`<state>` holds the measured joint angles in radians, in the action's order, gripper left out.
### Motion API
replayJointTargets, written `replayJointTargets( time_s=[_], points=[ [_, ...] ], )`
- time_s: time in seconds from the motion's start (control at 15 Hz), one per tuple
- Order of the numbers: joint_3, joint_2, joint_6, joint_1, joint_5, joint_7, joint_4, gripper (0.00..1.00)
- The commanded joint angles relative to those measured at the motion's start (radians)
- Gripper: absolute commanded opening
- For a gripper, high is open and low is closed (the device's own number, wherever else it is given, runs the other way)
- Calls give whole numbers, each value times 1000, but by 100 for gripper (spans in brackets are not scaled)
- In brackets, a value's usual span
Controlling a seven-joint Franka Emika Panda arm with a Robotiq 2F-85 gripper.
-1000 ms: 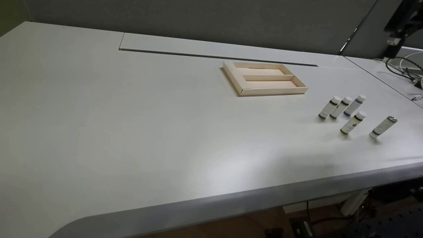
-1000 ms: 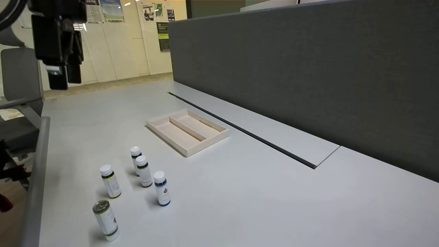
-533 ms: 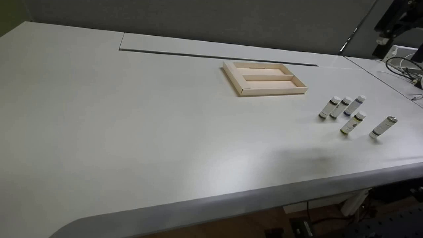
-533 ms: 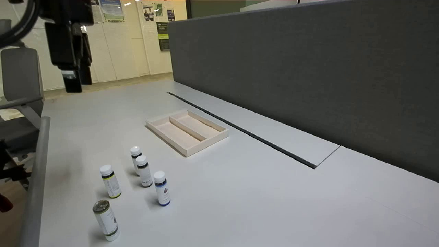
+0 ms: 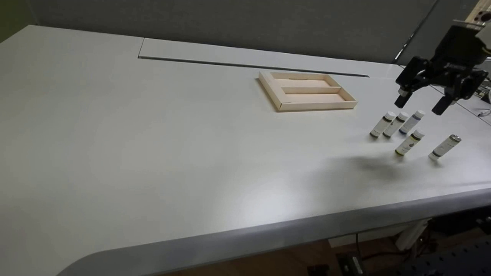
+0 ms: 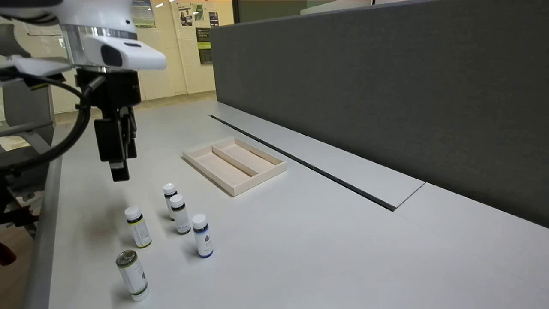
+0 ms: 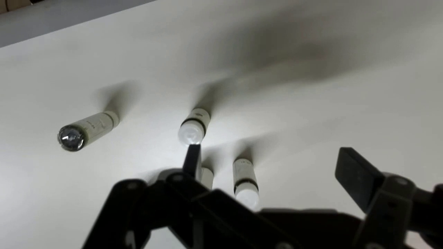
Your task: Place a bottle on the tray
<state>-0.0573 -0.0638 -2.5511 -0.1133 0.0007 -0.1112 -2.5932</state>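
Note:
Several small white-labelled bottles stand on the white table. One bottle point(image 5: 445, 147) point(image 6: 132, 274) point(image 7: 97, 127) stands upside down, dark end up. Upright white-capped bottles include the yellow-banded one point(image 5: 409, 143) point(image 6: 139, 229), the blue-banded one point(image 5: 411, 122) point(image 6: 203, 238) and another point(image 6: 180, 216). The light-wood tray point(image 5: 318, 105) point(image 6: 260, 178) lies apart from them, with a divider making two bare compartments. My gripper point(image 5: 423, 103) point(image 6: 124, 166) point(image 7: 270, 155) is open and empty, above the table near the bottles. In the wrist view, one finger partly hides a bottle point(image 7: 207, 178); another bottle point(image 7: 245, 178) shows between the fingers.
A grey partition point(image 5: 230, 23) point(image 6: 364, 86) rises behind the table, with a dark slot point(image 5: 249, 66) in the tabletop before it. The grey front edge point(image 5: 230, 245) of the table borders the near side. Cables point(image 5: 484, 94) lie at the far right.
My gripper has come down from high at the edge of both exterior views to just above the bottles. It stays open. The bottles and tray have not moved.

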Motion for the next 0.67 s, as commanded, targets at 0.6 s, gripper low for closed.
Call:
replayJointTargets(
  time_s=[0.6],
  points=[
    [-105,-178,-117,13,-130,-26,21,100]
  ],
)
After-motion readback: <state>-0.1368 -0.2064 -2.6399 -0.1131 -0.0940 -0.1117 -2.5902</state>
